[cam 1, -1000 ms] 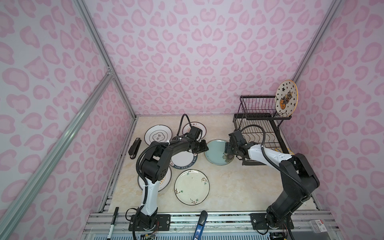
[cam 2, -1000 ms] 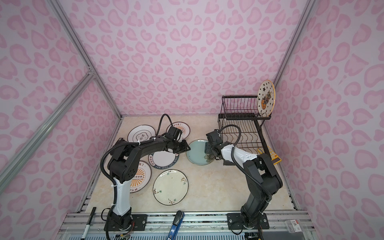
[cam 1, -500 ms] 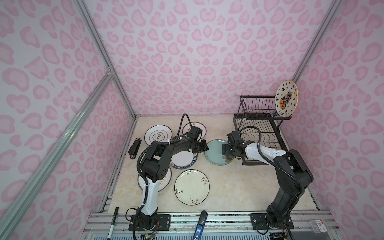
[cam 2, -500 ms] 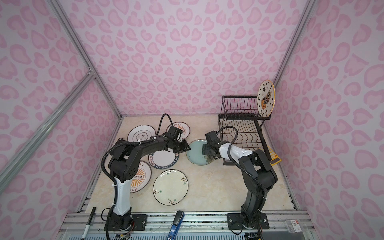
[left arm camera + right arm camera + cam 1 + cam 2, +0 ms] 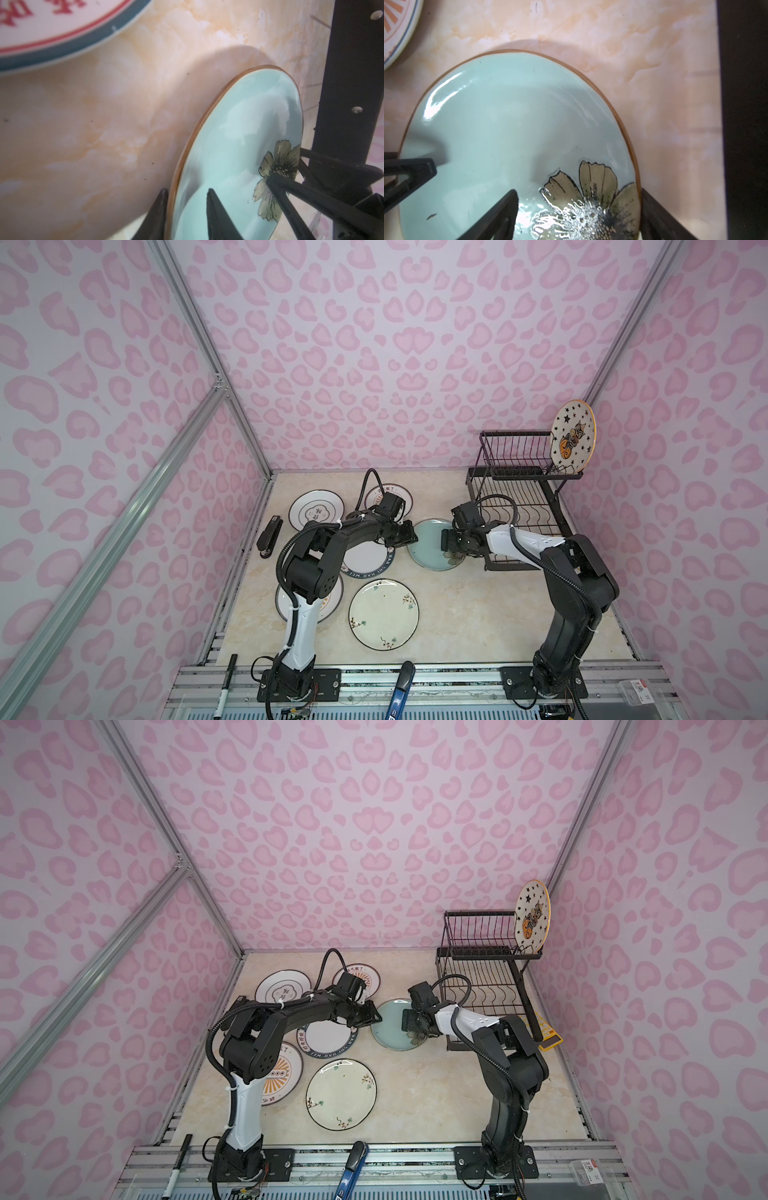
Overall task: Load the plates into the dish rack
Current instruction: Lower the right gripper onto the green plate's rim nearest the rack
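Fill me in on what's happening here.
Both arms are on the blue plate. The left gripper has its part-open jaws around the rim, while the right gripper straddles the opposite rim by the flower, jaws open. One starry plate stands in the upper tier of the rack; the rest lie on the table.

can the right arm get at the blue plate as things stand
Probably yes. The right claw is open and straddles the rim of the blue plate, one jaw over the face, one outside the edge, with nothing between. The left claw is around the opposite rim, not yet closed.
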Robot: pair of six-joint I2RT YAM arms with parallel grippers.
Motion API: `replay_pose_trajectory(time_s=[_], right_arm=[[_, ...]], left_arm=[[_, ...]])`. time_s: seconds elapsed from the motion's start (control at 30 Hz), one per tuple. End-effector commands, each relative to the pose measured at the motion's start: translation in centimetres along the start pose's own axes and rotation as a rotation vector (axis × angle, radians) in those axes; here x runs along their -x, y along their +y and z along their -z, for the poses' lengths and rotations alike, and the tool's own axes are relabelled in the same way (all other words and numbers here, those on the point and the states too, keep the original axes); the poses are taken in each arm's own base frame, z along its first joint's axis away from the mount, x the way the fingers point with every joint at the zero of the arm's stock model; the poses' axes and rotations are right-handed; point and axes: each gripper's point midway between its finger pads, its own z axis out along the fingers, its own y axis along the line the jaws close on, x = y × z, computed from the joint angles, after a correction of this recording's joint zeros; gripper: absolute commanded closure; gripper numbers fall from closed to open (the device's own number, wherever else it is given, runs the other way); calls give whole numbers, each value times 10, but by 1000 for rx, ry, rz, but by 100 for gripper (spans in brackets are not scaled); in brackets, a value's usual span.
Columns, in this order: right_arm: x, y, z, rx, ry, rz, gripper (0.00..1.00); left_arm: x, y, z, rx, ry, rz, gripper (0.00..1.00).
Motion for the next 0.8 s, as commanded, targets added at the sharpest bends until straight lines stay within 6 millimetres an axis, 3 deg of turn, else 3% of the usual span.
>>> replay_pose_trajectory(time_s=[0.0, 0.47, 0.77], right_arm=[[-1, 11, -3, 62, 13, -9, 14], [-2, 21, -8, 120, 30, -10, 22], [-2, 18, -7, 118, 30, -12, 38]], left_arm=[[0, -3, -3, -15, 14, -2, 66], [3, -18, -2, -74, 11, -9, 57], [7, -24, 5, -86, -8, -16, 70]])
